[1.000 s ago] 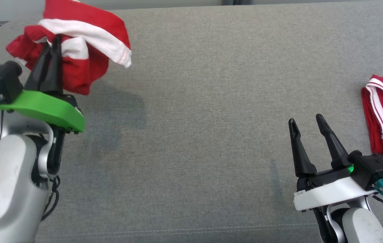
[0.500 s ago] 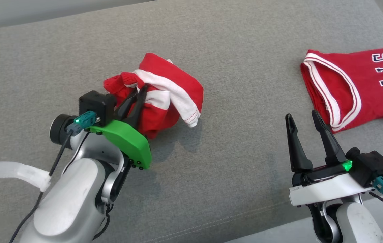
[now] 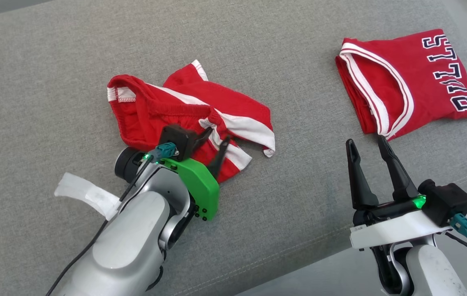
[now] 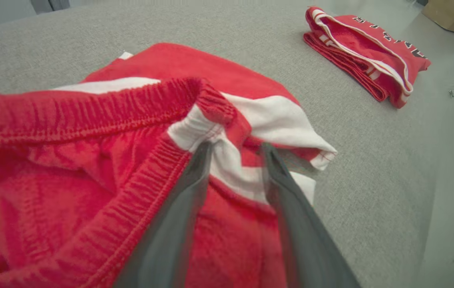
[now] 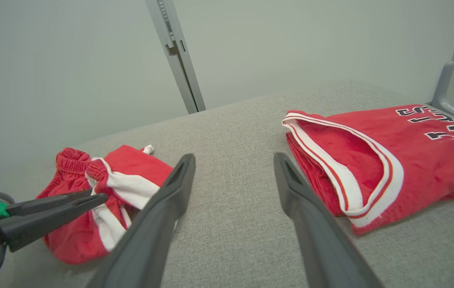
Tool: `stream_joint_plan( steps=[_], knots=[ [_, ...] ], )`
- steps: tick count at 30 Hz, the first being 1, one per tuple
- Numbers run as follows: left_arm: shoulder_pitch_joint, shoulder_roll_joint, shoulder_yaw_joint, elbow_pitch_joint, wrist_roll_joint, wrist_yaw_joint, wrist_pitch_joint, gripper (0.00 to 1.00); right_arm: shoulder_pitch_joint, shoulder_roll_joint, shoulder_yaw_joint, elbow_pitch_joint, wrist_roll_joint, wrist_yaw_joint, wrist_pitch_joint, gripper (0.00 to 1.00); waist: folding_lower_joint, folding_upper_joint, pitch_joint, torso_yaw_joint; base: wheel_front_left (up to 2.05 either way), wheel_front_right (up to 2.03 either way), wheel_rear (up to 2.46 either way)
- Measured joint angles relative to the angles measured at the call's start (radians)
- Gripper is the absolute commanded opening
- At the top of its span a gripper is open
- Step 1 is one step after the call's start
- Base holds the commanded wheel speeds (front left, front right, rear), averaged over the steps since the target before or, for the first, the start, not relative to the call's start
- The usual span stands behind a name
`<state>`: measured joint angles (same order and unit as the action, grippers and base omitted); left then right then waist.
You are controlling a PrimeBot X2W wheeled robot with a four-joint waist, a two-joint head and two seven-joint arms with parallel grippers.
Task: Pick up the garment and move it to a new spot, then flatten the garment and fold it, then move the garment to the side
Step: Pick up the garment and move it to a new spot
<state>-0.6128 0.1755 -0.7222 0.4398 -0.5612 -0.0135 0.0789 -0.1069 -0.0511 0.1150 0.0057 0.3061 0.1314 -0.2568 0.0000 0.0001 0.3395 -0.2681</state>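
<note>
1. Shorts (image 3: 167, 111): red with white bands, lying crumpled on the grey surface (image 3: 52, 61), centre-left of the head view. The elastic waistband sits toward the upper left of the heap. A white-banded leg hem trails to the right. In the left wrist view the shorts (image 4: 91, 160) take up the left and centre of the frame. A bunched knot of waistband and white band stands just past the fingertips. From the right wrist view I see the shorts (image 5: 131, 166) at lower left.

2. Left gripper (image 3: 219, 135): over the lower right part of the shorts, fingers pointing to the upper right. The left wrist view shows the left gripper (image 4: 237, 148) with its jaws parted and flat red and white cloth in the gap. No fold is pinched. The tips are blurred, so I cannot tell whether they touch the cloth.

3. Right gripper (image 3: 365, 140): lower right of the head view, jaws spread wide with nothing between them. It is well apart from the shorts. Its own view shows the right gripper (image 5: 235, 158) above bare surface.

4. Jersey (image 3: 422, 82): red, folded, with dark lettering and white trim, at upper right of the head view. Its lower corner lies just beyond the right fingertips. I also see the jersey (image 4: 371, 56) at upper right of the left wrist view, and the jersey (image 5: 411, 152) at right of the right wrist view.
</note>
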Motion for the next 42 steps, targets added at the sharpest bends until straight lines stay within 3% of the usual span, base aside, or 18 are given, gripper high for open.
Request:
stream_joint_plan(
  steps=[6,14,22,28,34,42],
  knots=[
    [0.01,0.001,0.001,-0.044,0.004,-0.002,-0.073,1.0,-0.003,0.001,-0.008,0.004,-0.018,0.0,-0.001,1.0,0.0,0.0,-0.005,0.041,0.0,0.0,0.0],
    [0.08,0.045,0.068,-0.219,-0.034,0.018,-0.16,1.0,-0.013,0.001,-0.027,0.015,-0.033,0.0,0.006,1.0,0.0,0.0,-0.033,0.123,0.0,0.0,0.0],
    [0.144,0.106,0.227,-0.328,-0.073,0.083,-0.298,1.0,-0.031,-0.002,-0.03,0.012,-0.074,0.0,0.027,1.0,0.0,0.0,-0.073,0.195,0.0,0.0,0.0],
    [0.228,0.129,0.357,-0.355,-0.089,0.114,-0.336,1.0,-0.03,-0.013,-0.031,0.007,-0.086,0.0,0.044,1.0,0.0,0.0,-0.118,0.222,0.0,0.0,0.0],
    [0.329,0.155,0.423,-0.383,0.003,0.142,-0.337,1.0,-0.002,-0.022,-0.043,0.013,-0.102,0.0,0.053,1.0,0.0,0.0,-0.163,0.243,0.0,0.0,0.0],
    [0.458,0.159,0.435,-0.385,0.079,0.19,-0.337,1.0,0.056,-0.022,-0.05,0.023,-0.119,0.0,0.059,1.0,-0.0001,-0.0001,-0.216,0.26,0.0,0.0,0.0]
  ],
)
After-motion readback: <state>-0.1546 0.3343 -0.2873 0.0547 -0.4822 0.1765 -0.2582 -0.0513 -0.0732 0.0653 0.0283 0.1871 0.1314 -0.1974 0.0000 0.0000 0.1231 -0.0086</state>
